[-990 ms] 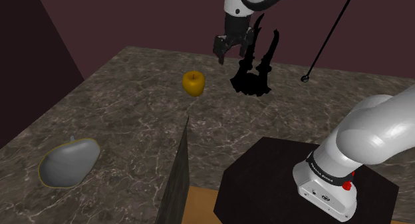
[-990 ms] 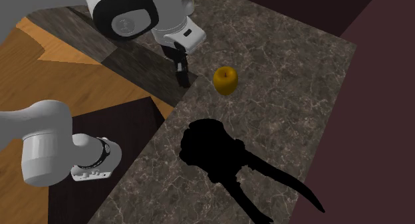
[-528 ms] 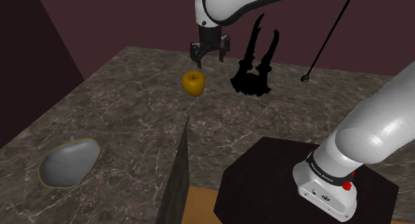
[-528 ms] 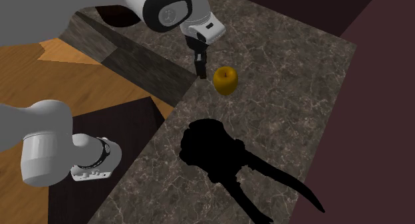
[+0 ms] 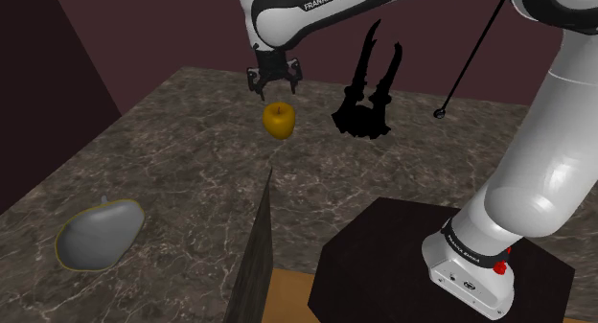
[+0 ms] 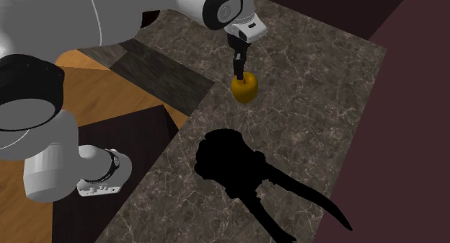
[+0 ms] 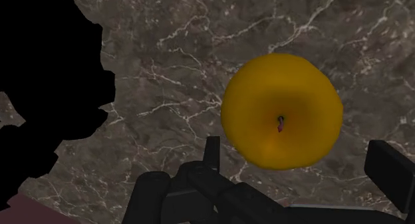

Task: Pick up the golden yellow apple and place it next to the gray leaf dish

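Observation:
The golden yellow apple stands upright on the dark marble counter, stem dimple up. My black gripper hangs just above it, pointing straight down and open. In the wrist view the apple lies just beyond the gripper, whose fingers stand wide apart and do not touch it. The gray leaf dish, with a yellowish rim, sits far off near the counter's front corner at the shoulder view's lower left.
A pure black clawed shape stands on the counter close to the apple. A thin black rod leans at the back. A dark slab edge, the black stand and a wooden floor border the counter.
The arm has swung toward the shoulder view's left and come down, bringing the open gripper from beside the black shape to right over the apple. The apple and dish have not moved.

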`<state>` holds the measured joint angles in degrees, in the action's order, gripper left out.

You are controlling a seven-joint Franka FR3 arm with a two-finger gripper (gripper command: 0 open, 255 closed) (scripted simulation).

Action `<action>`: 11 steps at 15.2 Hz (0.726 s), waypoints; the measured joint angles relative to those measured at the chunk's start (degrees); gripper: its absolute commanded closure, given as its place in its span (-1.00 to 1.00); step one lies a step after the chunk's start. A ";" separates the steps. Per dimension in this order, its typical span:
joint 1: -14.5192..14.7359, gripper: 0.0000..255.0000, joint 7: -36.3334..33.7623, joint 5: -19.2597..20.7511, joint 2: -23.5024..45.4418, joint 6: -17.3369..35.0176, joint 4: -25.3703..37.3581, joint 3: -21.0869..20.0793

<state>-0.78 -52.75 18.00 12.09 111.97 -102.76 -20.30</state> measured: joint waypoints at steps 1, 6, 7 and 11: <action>0.13 -1.00 -0.46 0.49 1.08 0.17 0.76 0.14; -0.07 -1.00 -1.41 1.57 2.63 3.48 -1.17 0.65; -0.09 -1.00 -1.53 1.70 2.83 3.94 -1.47 0.70; -0.15 -1.00 -1.57 1.83 3.00 4.39 -1.72 0.78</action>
<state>-0.93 -54.32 19.83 15.09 116.36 -104.48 -19.52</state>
